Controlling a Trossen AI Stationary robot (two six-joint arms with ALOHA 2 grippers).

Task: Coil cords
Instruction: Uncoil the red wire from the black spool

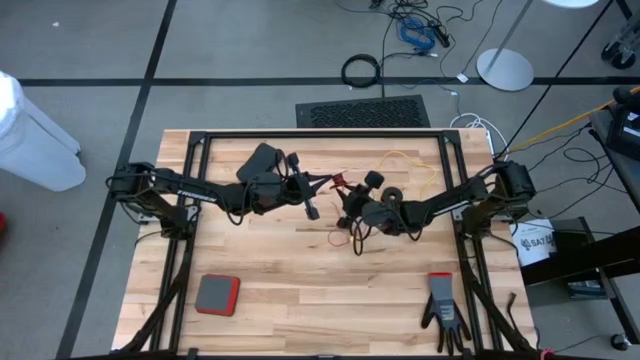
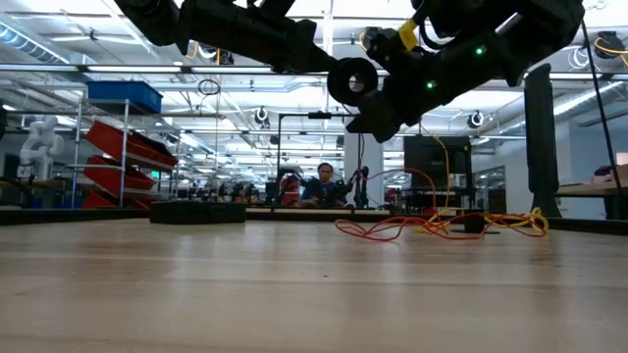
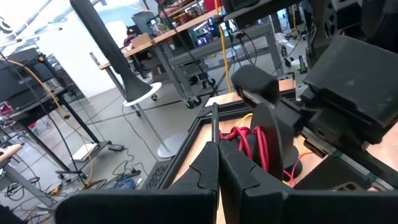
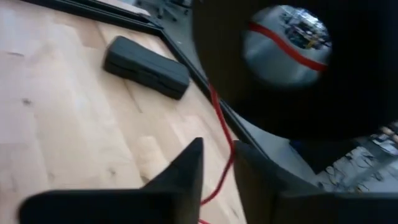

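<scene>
Two pincers: left (image 1: 333, 181) closed, right (image 4: 217, 168) narrow around red cord (image 4: 219, 118), black case (image 4: 147, 66) nearby

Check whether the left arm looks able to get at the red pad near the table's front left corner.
Probably yes: the red pad lies alone on bare wood, nothing over it, though the left gripper is raised mid-table.

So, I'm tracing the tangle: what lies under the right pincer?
A red cord loops on the table beneath the right pincer. The right arm covers where the cord runs on from there.
</scene>
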